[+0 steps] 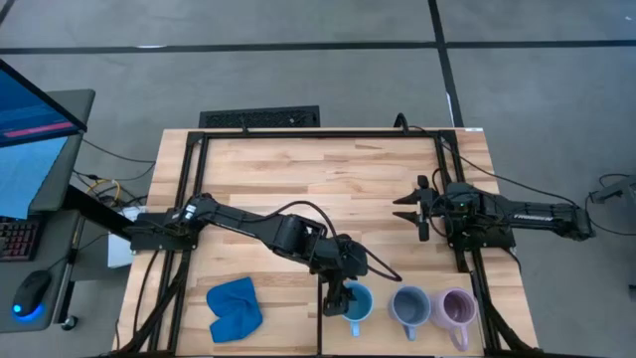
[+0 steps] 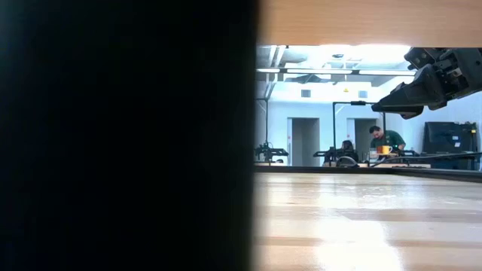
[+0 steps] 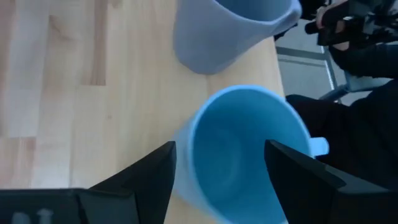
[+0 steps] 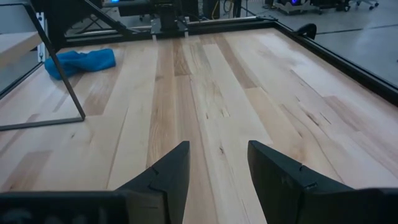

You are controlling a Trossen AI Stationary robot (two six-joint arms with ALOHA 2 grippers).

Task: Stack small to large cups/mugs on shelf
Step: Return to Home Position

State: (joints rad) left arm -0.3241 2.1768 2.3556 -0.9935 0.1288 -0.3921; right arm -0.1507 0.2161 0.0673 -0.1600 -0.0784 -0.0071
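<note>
Fingers [image 3: 146,180] of the left gripper [image 1: 336,298] stand wide, one outside and one inside the light blue mug [image 3: 242,155], which we see upright on the shelf [image 1: 388,338] beside the grey-blue mug [image 1: 408,306] and the purple mug [image 1: 457,308] (all three in a row). Our right gripper [image 1: 410,209] hovers over the main tabletop [image 1: 298,169], fingers spread.

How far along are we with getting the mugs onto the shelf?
Placing looks done: the purple mug, grey-blue mug and light blue mug stand in a row on the shelf. In hand: the left tool hangs open astride the rim of the light blue mug. The right tool waits open over the table. Left to do: pulling the left arm back home.
</note>
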